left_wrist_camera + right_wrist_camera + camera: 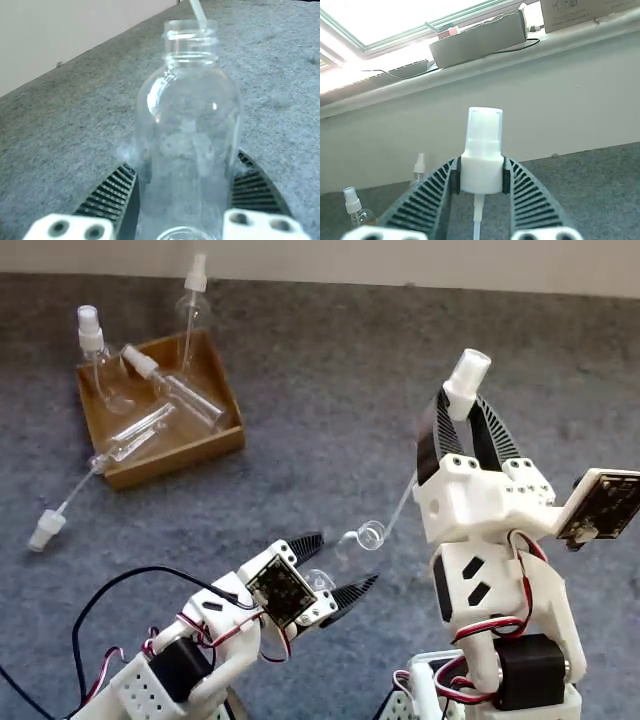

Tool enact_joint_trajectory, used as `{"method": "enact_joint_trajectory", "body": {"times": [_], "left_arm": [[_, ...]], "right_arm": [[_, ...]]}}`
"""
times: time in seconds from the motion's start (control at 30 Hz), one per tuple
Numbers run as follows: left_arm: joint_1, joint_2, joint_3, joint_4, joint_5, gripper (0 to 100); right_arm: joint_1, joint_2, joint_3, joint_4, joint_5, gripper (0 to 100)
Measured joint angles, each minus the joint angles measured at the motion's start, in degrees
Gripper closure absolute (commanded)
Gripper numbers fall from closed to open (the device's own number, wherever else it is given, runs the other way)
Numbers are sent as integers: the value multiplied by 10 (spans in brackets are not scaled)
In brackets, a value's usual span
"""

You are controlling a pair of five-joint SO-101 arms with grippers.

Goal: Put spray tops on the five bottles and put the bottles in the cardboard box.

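Clamped between the ribbed fingers of the left end effector [338,562], a clear bottle [187,145] is seen lying tilted, its open neck pointed away from that wrist and toward the right arm. A white spray top [482,145] is gripped by its collar in the right end effector [466,400], fingers closed against both sides, nozzle up. It is held well above the grey desk [330,390].

The coming move is judged to hinge on one line. The thin tube [400,508] hangs from the spray top and slants down and away from the right end effector toward the bottle's mouth. The top itself is well apart from the neck. The tube's long axis is not yet matched to the bottle's, so the top would have to be brought down along that slant before it can be seated. The left end effector is the nearer to the mouth.

From the left wrist, the tube is shown meeting the rim of the mouth, a detail that is barely readable from above; whether its tip is inside cannot be told. From above, the cardboard box [180,458] is seen far beyond the left end effector, with capped bottles [185,398] lying in it.
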Motion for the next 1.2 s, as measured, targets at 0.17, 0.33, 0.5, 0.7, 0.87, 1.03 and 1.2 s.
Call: {"method": "enact_joint_trajectory", "body": {"times": [0.17, 0.33, 0.5, 0.7, 0.87, 1.03, 1.2], "left_arm": [[0, 0, 0, 0, 3, 880], [0, 0, 0, 0, 3, 880], [0, 0, 0, 0, 3, 880], [0, 0, 0, 0, 3, 880], [0, 0, 0, 0, 3, 880], [0, 0, 0, 0, 3, 880], [0, 0, 0, 0, 3, 880]], "right_arm": [[0, 0, -2, 0, 0, 940], [0, 2, -17, 0, 0, 940], [-1, -3, -25, -4, 0, 940], [-45, -3, -25, -4, 0, 940], [-53, -3, -25, -4, 0, 940], [-53, -3, -25, -4, 0, 940], [-52, -3, -25, -4, 1, 940]]}}
